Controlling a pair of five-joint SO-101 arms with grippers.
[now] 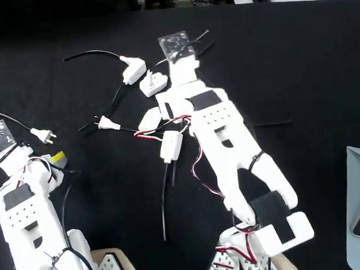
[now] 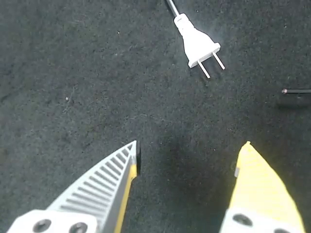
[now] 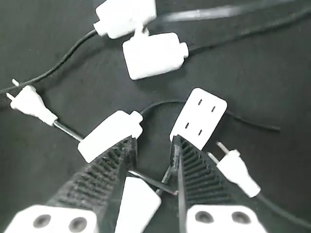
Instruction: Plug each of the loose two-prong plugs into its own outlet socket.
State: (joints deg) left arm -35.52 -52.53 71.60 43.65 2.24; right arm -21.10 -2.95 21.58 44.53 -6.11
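A white two-prong plug point(image 2: 197, 44) lies on the black cloth just ahead of my left gripper point(image 2: 191, 144), which is open with nothing between its grey and yellow fingers point(image 1: 57, 156). The same plug point(image 1: 42, 136) sits at the table's left. My right gripper point(image 3: 153, 141) is open low over the middle cluster, with a thin black cable and a white block point(image 3: 138, 204) under its gap. Beside its tips lie a four-slot outlet point(image 3: 199, 116) and another white block point(image 3: 109, 136). Loose plugs point(image 3: 29, 104) point(image 3: 233, 167) lie to either side. A second plug point(image 1: 108, 123) lies left of the right arm.
Two white adapters point(image 1: 134, 69) point(image 1: 154, 83) lie beyond the cluster, with black cables trailing around them. A white block point(image 1: 170, 146) with a black cord sits by the right arm. A grey bin point(image 1: 359, 205) stands at the right edge.
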